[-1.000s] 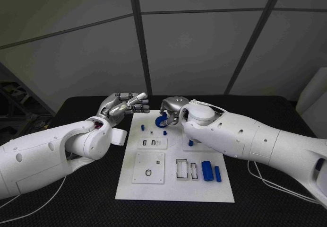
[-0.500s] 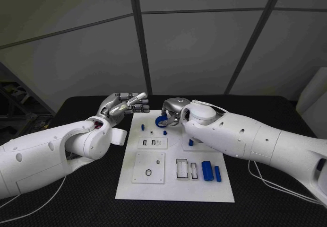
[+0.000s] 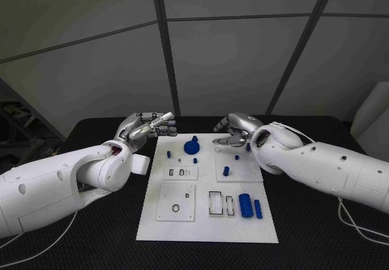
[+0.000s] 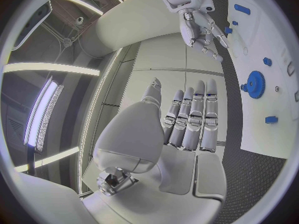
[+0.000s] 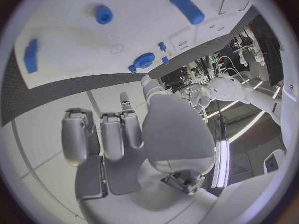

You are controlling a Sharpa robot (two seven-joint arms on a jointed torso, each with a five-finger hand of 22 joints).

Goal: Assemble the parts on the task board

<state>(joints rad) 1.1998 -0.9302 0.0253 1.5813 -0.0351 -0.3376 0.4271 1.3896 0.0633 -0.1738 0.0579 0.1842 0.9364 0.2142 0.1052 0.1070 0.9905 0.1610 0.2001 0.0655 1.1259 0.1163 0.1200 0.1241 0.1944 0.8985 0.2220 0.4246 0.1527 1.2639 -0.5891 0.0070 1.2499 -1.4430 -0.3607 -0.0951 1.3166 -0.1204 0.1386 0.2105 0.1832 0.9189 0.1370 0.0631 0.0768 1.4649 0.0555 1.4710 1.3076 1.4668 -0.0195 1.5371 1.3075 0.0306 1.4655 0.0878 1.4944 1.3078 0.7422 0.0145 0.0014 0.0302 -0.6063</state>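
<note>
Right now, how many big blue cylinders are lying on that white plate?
2. Both lie side by side near the task board's near right corner: a thick cylinder and, just right of it, a slimmer cylinder. An arm could hide more.

Two glossy white arms with rounded shells and small dark screw holes end in a silver segmented left hand (image 3: pixel 148 126) and right hand (image 3: pixel 235 133), thin white cables trailing beneath.
</note>
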